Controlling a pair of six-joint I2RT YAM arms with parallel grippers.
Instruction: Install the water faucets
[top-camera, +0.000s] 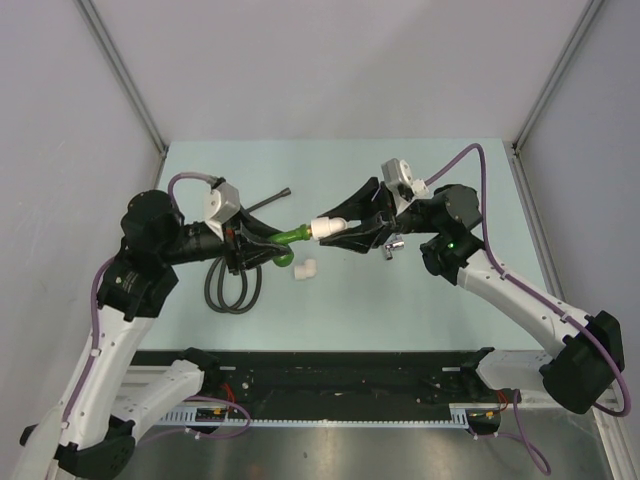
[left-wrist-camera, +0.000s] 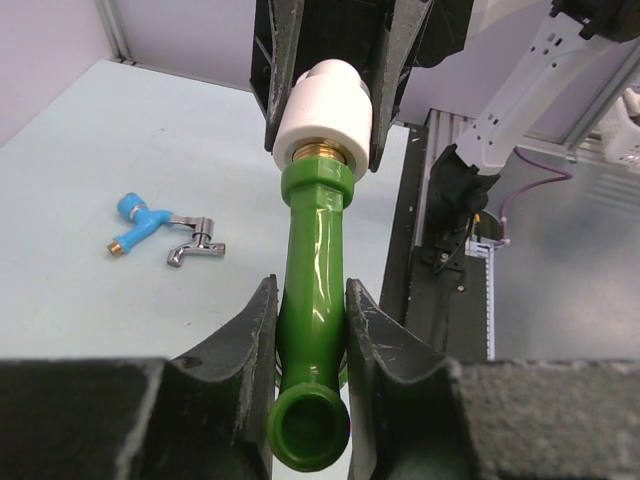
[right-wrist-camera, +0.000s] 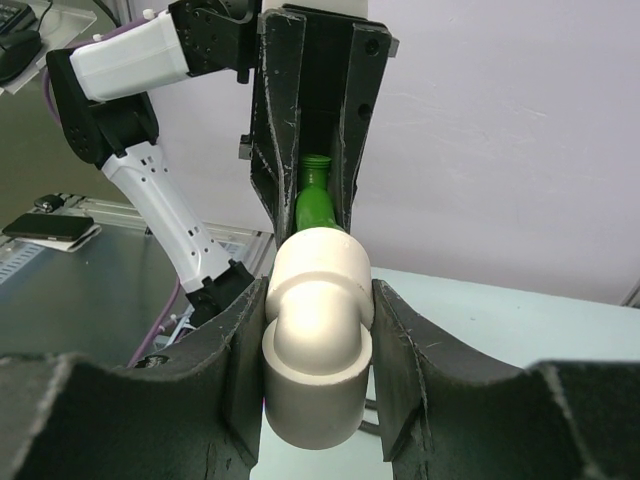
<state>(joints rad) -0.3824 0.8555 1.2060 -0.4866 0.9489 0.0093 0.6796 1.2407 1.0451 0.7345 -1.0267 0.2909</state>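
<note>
My left gripper (top-camera: 272, 243) (left-wrist-camera: 312, 330) is shut on the bright green faucet (top-camera: 291, 238) (left-wrist-camera: 315, 265), held above the table's middle. My right gripper (top-camera: 328, 228) (right-wrist-camera: 318, 340) is shut on a white elbow fitting (top-camera: 325, 228) (right-wrist-camera: 314, 345). The faucet's end sits in the fitting's mouth, where a brass ring (left-wrist-camera: 322, 155) shows. The green faucet also shows beyond the fitting in the right wrist view (right-wrist-camera: 318, 200). The blue-handled chrome faucet (top-camera: 393, 247) (left-wrist-camera: 160, 228) lies on the table under the right arm.
A second white elbow fitting (top-camera: 305, 269) lies on the table below the joined parts. A coiled black hose (top-camera: 232, 285) lies at the left, with one straight end (top-camera: 268, 200) behind it. A black rail (top-camera: 330, 370) runs along the near edge.
</note>
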